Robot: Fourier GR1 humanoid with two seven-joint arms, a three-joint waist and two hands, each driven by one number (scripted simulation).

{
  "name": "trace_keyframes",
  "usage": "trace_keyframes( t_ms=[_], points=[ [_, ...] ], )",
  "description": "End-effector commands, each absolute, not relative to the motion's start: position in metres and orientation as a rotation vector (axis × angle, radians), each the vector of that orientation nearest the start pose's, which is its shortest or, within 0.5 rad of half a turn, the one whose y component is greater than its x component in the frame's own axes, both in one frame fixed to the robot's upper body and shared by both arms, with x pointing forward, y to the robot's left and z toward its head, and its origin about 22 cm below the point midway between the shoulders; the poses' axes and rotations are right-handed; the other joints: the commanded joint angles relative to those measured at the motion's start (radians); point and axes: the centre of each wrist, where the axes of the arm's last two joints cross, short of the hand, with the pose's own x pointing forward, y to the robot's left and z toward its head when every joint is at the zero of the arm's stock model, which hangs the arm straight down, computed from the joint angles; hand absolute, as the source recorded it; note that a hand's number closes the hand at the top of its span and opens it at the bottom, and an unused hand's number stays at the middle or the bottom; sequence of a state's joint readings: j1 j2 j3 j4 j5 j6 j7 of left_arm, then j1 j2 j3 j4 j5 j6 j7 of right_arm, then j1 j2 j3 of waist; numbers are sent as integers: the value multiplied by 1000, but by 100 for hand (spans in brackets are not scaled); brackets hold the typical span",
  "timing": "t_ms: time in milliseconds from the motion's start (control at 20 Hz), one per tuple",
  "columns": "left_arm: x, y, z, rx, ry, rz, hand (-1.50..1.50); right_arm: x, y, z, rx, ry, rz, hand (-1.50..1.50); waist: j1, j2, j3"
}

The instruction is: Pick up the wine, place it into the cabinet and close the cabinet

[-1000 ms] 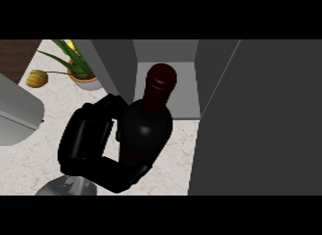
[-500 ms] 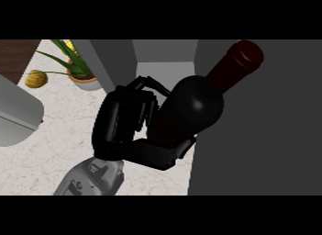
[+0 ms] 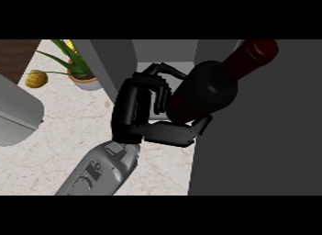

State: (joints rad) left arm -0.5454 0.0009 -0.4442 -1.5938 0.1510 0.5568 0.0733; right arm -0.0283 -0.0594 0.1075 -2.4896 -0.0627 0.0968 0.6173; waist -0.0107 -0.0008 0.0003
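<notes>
Grey cabinet (image 3: 258,151) fills the right side of the head view, its open compartment showing at top centre above the pale speckled tabletop (image 3: 48,160). Wine bottle (image 3: 207,92), dark with a red capped neck pointing up-right, is held off the tabletop in front of the cabinet opening; one hand (image 3: 139,112), which side cannot be told from this view, has fingers and thumb curled round the bottle's lower body. Potted plant (image 3: 79,69) stands near the upper left, a small yellow fruit (image 3: 35,79) just beside it.
</notes>
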Motion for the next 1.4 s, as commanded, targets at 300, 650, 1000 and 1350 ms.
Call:
trace_keyframes(
  t_ms=[300,650,1000,1350],
  points=[
    [293,35,121,-240,-1889,37,150,143,-216,210,193,-1943,254,-150,-1,1,0],
    [299,54,87,-219,-1879,101,150,119,-220,223,170,-1933,265,-150,-1,0,-1],
    [321,67,57,-114,-1890,32,150,123,-218,213,173,-1930,245,-150,-1,1,0],
    [323,69,38,-46,-1934,12,150,141,-208,217,190,-1931,266,-150,3,1,-1]
  ],
)
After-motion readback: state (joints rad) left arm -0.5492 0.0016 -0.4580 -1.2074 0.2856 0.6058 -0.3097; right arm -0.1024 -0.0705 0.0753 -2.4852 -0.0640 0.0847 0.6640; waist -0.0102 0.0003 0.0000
